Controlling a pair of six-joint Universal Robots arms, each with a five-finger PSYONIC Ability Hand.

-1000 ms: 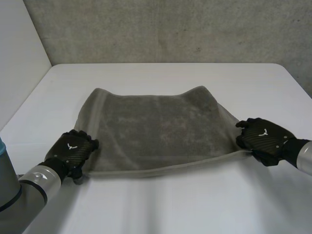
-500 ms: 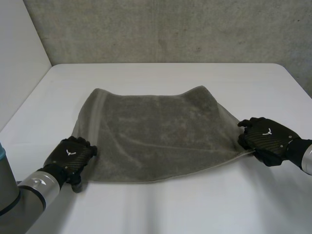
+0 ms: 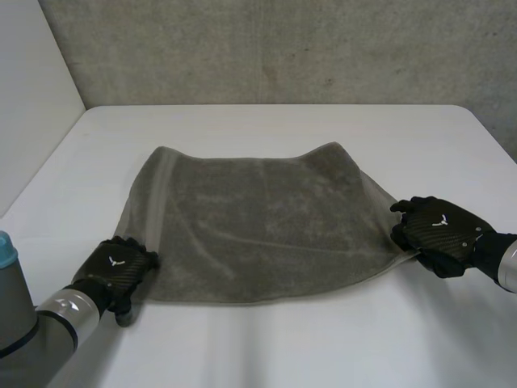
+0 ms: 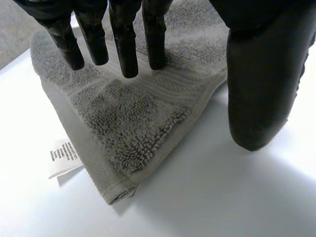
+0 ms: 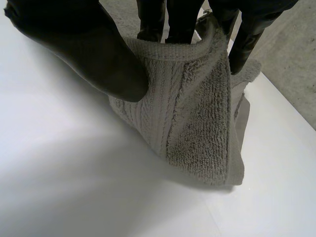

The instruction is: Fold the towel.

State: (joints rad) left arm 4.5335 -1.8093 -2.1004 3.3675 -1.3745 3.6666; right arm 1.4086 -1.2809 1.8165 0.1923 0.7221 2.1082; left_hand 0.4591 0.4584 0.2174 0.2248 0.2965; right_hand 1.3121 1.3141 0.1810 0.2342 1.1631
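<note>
A grey towel (image 3: 258, 226) lies spread in the middle of the white table, its near edge flat. At its near left corner (image 4: 133, 123) my left hand (image 3: 121, 265) is open. Its straight fingers (image 4: 126, 44) hover over the cloth, and the thumb (image 4: 261, 89) stands apart beside the edge, over bare table. A white label (image 4: 63, 157) sticks out from under that corner. My right hand (image 3: 436, 234) is at the near right corner. There the thumb (image 5: 89, 54) and fingers pinch a bunched fold of towel (image 5: 197, 123), raised slightly off the table.
The white table (image 3: 266, 347) reaches to a grey wall (image 3: 283, 48) at the back. Bare tabletop runs between the towel's near edge and the front. My left forearm (image 3: 48, 323) lies low along the table's near left side.
My left hand has drawn back toward the near edge and sunk lower. The towel's near edge, slightly lifted before, now lies flat. The right hand has barely moved.
</note>
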